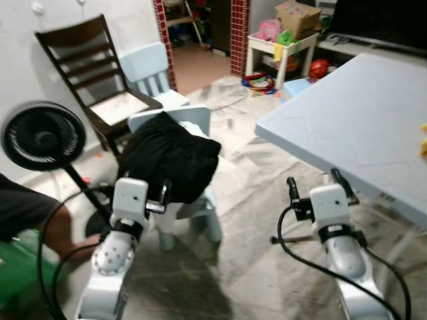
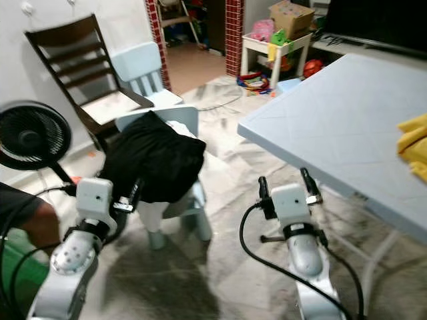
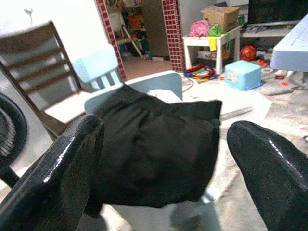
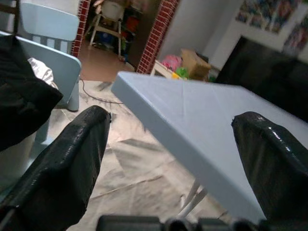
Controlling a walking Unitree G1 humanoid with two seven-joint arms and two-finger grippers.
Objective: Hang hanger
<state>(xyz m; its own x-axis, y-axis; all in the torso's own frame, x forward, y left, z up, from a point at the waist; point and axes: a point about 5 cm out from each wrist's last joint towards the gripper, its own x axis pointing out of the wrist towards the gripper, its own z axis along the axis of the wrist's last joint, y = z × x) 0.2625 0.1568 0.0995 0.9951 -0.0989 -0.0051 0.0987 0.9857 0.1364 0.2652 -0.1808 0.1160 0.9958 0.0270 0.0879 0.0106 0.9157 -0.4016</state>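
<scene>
The left tool [image 3: 159,159] is raised near the low pale blue chair [image 1: 193,123], its two black fingers [image 3: 53,173] spread wide and grasping nothing. They point at the black garment [image 1: 170,157] heaped over that chair's back and seat; something white shows under the cloth at the top, but I cannot tell whether a hanger is in there. The right tool [image 4: 168,159] is likewise released, fingers well apart and empty, held up in front of the near corner of the light blue worktop [image 1: 353,120] on the right. A bit of yellow cloth [image 2: 415,143] lies on the worktop's far right. To the left stands a black fan [image 1: 41,137], and behind the chair a dark wooden chair [image 1: 83,63] leans at the wall with a second pale blue chair [image 1: 150,70] beside it. A person's leg [image 1: 30,220] rests low at the left edge. Toys [image 1: 260,81] litter the marble floor [image 1: 253,200] far back.
</scene>
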